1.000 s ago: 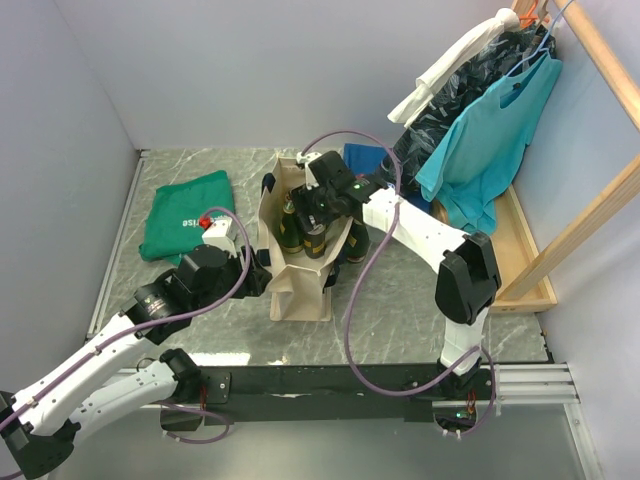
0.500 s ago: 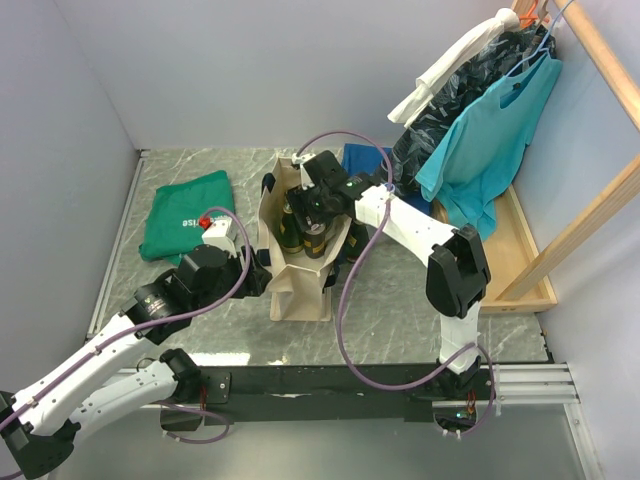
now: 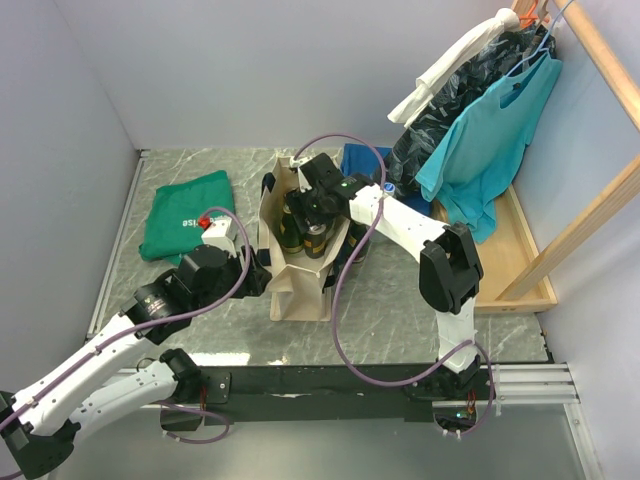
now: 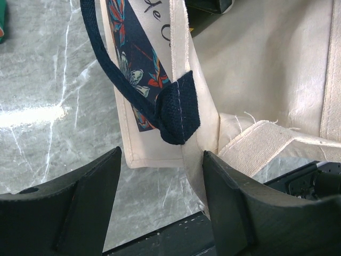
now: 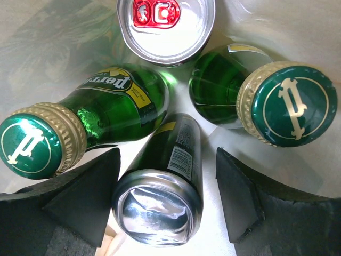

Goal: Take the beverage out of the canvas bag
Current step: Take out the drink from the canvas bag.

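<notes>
**Inspector:** Jaw states?

**Assessor:** Right gripper [image 5: 168, 160] is part open and empty, straddling the dark can [image 5: 160, 205] at lower centre, inside the canvas bag [image 3: 300, 290]. Left gripper [image 4: 161, 162] is open astride the bag's wall, unclamped.

**Inspector:** Recommendation?

**Assessor:** Descend straight and close below the can's rim, clear of the green bottles [image 5: 114, 101]. The can's lower body and part of the bag floor are visible.

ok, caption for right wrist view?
Right gripper, jaws open, over a dark can between two green bottles in the canvas bag.
</notes>
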`<state>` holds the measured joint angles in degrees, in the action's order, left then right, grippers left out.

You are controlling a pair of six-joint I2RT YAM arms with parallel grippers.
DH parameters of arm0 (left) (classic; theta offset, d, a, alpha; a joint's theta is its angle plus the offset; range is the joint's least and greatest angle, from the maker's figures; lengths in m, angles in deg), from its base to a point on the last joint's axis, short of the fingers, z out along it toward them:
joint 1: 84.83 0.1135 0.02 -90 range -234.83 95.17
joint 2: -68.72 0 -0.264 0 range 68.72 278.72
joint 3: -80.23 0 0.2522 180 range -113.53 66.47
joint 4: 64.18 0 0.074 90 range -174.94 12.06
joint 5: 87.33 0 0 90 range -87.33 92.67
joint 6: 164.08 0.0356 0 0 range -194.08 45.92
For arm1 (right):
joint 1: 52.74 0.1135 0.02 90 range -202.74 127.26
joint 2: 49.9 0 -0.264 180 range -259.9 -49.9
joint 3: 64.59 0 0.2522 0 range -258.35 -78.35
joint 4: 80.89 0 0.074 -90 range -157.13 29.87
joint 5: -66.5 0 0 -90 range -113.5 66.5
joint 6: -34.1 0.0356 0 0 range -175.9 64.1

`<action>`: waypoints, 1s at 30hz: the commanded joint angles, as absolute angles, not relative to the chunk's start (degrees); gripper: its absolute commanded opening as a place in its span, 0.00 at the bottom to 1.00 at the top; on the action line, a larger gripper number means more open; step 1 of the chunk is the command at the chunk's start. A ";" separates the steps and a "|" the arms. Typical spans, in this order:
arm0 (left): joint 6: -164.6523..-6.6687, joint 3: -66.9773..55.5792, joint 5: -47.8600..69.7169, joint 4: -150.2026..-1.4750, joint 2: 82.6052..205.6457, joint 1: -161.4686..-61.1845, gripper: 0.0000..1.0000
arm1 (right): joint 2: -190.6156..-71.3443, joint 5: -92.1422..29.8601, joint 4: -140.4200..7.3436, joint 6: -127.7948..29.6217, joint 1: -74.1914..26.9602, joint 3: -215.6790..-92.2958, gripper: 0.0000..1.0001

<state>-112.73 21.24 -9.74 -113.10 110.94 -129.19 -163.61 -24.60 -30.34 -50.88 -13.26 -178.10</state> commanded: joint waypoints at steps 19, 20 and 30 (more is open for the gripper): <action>-112.40 20.33 -9.29 -114.68 111.87 -129.65 0.68 | -164.16 -22.88 -27.84 -51.60 -14.07 -181.71 0.53; -112.40 20.33 -9.29 -114.59 111.79 -129.56 0.68 | -164.07 -23.06 -27.93 -51.77 -14.07 -181.80 0.50; -112.23 20.42 -9.37 -114.33 111.70 -129.65 0.68 | -164.95 -25.96 -27.23 -51.60 -14.07 -183.47 0.03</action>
